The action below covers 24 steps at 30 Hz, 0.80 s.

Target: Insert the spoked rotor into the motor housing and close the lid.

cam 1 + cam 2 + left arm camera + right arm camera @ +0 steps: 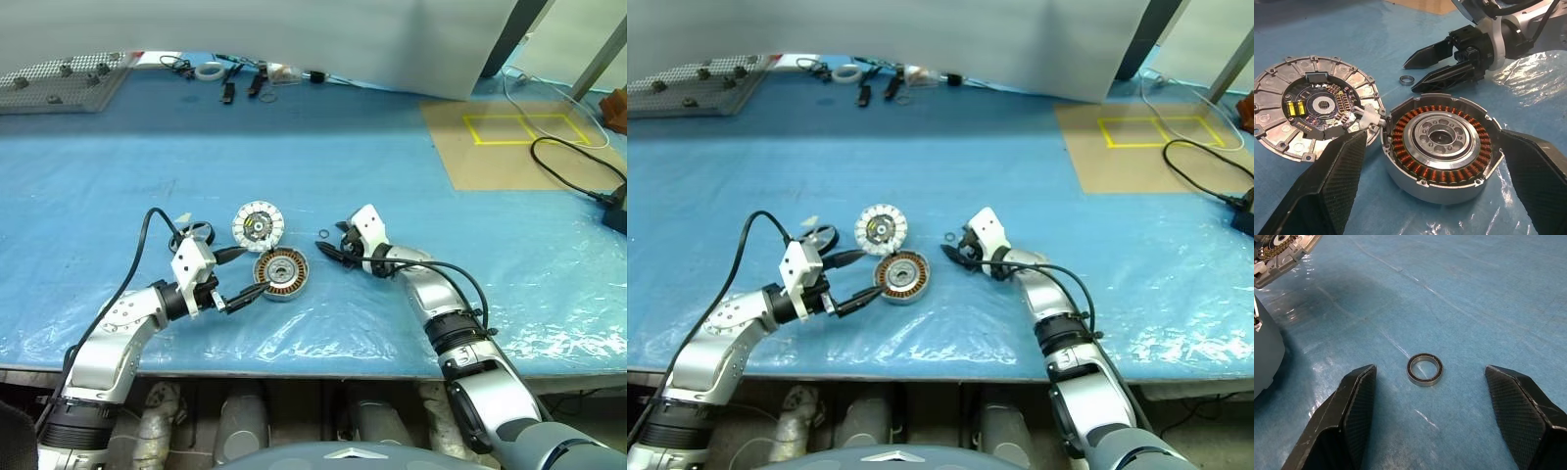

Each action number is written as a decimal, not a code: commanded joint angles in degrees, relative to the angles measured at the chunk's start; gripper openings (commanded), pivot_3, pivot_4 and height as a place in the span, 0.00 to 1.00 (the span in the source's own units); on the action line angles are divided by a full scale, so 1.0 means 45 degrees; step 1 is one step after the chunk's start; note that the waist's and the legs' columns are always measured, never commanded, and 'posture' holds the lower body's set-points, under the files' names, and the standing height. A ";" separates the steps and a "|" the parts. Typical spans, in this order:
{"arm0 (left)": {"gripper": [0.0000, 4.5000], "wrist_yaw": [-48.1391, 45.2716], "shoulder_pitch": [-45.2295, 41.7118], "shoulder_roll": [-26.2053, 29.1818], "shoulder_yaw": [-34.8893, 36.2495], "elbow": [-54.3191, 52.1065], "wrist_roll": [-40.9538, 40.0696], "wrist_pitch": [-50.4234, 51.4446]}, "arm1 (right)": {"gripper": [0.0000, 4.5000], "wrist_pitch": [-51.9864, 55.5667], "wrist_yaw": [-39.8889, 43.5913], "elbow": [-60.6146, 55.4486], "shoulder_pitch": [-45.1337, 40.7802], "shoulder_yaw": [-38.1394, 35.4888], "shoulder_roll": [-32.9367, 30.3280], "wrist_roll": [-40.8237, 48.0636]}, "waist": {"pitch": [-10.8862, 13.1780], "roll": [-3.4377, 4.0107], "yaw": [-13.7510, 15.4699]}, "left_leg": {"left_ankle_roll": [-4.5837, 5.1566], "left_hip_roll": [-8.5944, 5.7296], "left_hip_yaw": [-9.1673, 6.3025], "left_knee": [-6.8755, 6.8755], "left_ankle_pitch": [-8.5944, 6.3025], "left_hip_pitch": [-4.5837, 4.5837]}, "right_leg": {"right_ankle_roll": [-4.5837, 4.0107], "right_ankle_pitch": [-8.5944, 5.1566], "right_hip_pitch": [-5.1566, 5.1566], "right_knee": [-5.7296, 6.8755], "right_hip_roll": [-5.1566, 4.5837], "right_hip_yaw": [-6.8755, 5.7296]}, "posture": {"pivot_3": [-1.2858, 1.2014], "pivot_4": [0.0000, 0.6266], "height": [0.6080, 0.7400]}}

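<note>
Closest to the camera, the left tool (pixel 245 275) rests low on the blue tabletop (pixel 392 186) with its fingers spread wide, one on each side of the motor housing (pixel 281 274), holding nothing. Just beyond the housing lies the lid (pixel 258 226), circuit face up. Left of the lid sits the spoked rotor (pixel 822 238), behind the left wrist. On the housing's other side, the right tool (pixel 331 254) stands wide open and empty, near a small metal ring (pixel 1424 369).
</note>
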 commanded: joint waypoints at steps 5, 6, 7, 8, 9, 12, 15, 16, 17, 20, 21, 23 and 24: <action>1.00 -0.0114 0.0003 0.0121 0.0085 -0.0201 -0.0050 -0.0201 | 0.34 0.0043 0.0177 0.0265 0.0187 0.0305 0.0084 -0.0282 | 0.0000 0.0000 -0.0022 | -0.0001 0.0000 0.0000 -0.0013 0.0001 -0.0001 | -0.0001 -0.0001 -0.0004 -0.0013 0.0000 -0.0001 | 0.52 0.24 1.00; 1.00 -0.0104 0.0004 0.0099 0.0077 -0.0187 -0.0052 -0.0204 | 0.26 0.0068 0.0158 0.0313 0.0148 0.0303 0.0115 -0.0298 | 0.0000 0.0000 -0.0022 | -0.0002 0.0000 0.0000 -0.0016 0.0001 -0.0001 | -0.0001 -0.0001 -0.0005 -0.0015 0.0000 0.0000 | 0.52 0.24 1.00; 1.00 -0.0096 0.0010 0.0080 0.0068 -0.0178 -0.0050 -0.0209 | 0.18 0.0094 0.0160 0.0349 0.0109 0.0315 0.0141 -0.0313 | 0.0000 0.0000 -0.0020 | 0.0000 0.0000 0.0000 -0.0019 -0.0001 -0.0001 | -0.0001 -0.0001 -0.0005 -0.0018 0.0000 -0.0001 | 0.52 0.24 1.00; 1.00 -0.0089 0.0014 0.0066 0.0062 -0.0172 -0.0049 -0.0212 | 0.11 0.0112 0.0164 0.0374 0.0082 0.0324 0.0159 -0.0323 | 0.0000 0.0000 -0.0021 | 0.0000 0.0000 0.0001 -0.0020 -0.0001 -0.0001 | -0.0001 -0.0001 -0.0004 -0.0020 0.0000 -0.0001 | 0.52 0.24 1.00; 1.00 -0.0079 0.0016 0.0045 0.0042 -0.0170 -0.0041 -0.0216 | 0.03 0.0099 0.0166 0.0404 0.0043 0.0342 0.0173 -0.0346 | 0.0000 0.0000 -0.0022 | 0.0001 0.0000 0.0001 -0.0021 -0.0001 -0.0001 | -0.0001 -0.0001 -0.0003 -0.0023 0.0000 0.0000 | 0.52 0.24 1.00; 1.00 -0.0062 0.0107 -0.0012 0.0021 -0.0194 -0.0055 -0.0240 | 0.01 0.0261 0.0189 0.0460 -0.0122 0.0314 0.0230 -0.0337 | 0.0000 0.0000 -0.0033 | 0.0001 0.0000 0.0001 -0.0021 -0.0002 0.0000 | -0.0001 -0.0001 -0.0003 -0.0024 0.0000 0.0000 | 0.52 0.24 1.00; 1.00 0.0011 0.0321 -0.0048 0.0145 -0.0143 -0.0022 -0.0406 | 0.01 0.0318 0.0251 0.0643 -0.0211 0.0272 0.0143 -0.0382 | 0.0000 0.0000 -0.0036 | 0.0002 0.0000 0.0001 -0.0021 -0.0002 0.0001 | -0.0001 -0.0001 -0.0003 -0.0023 0.0000 -0.0001 | 0.52 0.24 1.00; 1.00 0.0050 0.0376 -0.0064 0.0186 -0.0136 -0.0020 -0.0446 | 0.01 0.0304 0.0259 0.0706 -0.0231 0.0265 0.0109 -0.0408 | 0.0000 0.0000 -0.0040 | 0.0002 0.0000 0.0001 -0.0021 -0.0002 0.0001 | -0.0001 -0.0001 -0.0003 -0.0023 0.0000 0.0000 | 0.52 0.24 1.00; 1.00 0.0155 0.0473 -0.0129 0.0273 -0.0113 -0.0034 -0.0519 | 0.01 0.0348 0.0337 0.0761 -0.0247 0.0229 0.0094 -0.0354 | 0.0000 0.0000 -0.0040 | 0.0002 0.0000 0.0002 -0.0021 -0.0003 0.0000 | -0.0001 -0.0002 -0.0004 -0.0025 0.0000 0.0000 | 0.52 0.24 1.00; 1.00 0.0304 0.0774 -0.0274 0.0281 -0.0098 0.0042 -0.0778 | 0.01 0.0315 0.0332 0.0882 -0.0313 0.0078 0.0079 -0.0270 | 0.0000 0.0000 -0.0033 | 0.0003 0.0000 0.0002 -0.0027 -0.0003 0.0000 | -0.0001 -0.0002 -0.0004 -0.0030 0.0000 0.0001 | 0.52 0.24 1.00; 1.00 0.0390 0.0837 -0.0339 0.0281 -0.0136 0.0047 -0.0821 | 0.10 0.0157 0.0281 0.0896 -0.0328 0.0027 0.0072 -0.0279 | 0.0000 0.0001 -0.0023 | 0.0003 0.0000 0.0002 -0.0028 -0.0004 0.0001 | 0.0000 -0.0002 -0.0003 -0.0031 0.0000 0.0001 | 0.52 0.24 1.00; 1.00 0.0628 0.0909 -0.0483 0.0304 -0.0332 -0.0002 -0.0803 | 0.21 0.0157 0.0249 0.0915 -0.0397 -0.0130 0.0041 -0.0188 | 0.0001 0.0001 -0.0011 | 0.0003 0.0000 0.0002 -0.0029 -0.0004 0.0001 | 0.0000 -0.0003 -0.0003 -0.0032 0.0000 0.0000 | 0.52 0.24 1.00; 1.00 0.0731 0.0945 -0.0527 0.0332 -0.0424 -0.0031 -0.0781 | 0.29 0.0202 0.0281 0.0901 -0.0417 -0.0160 -0.0001 -0.0164 | 0.0001 0.0001 -0.0010 | 0.0003 -0.0002 0.0002 -0.0029 -0.0004 0.0001 | 0.0000 -0.0002 -0.0002 -0.0032 0.0000 0.0001 | 0.52 0.24 1.00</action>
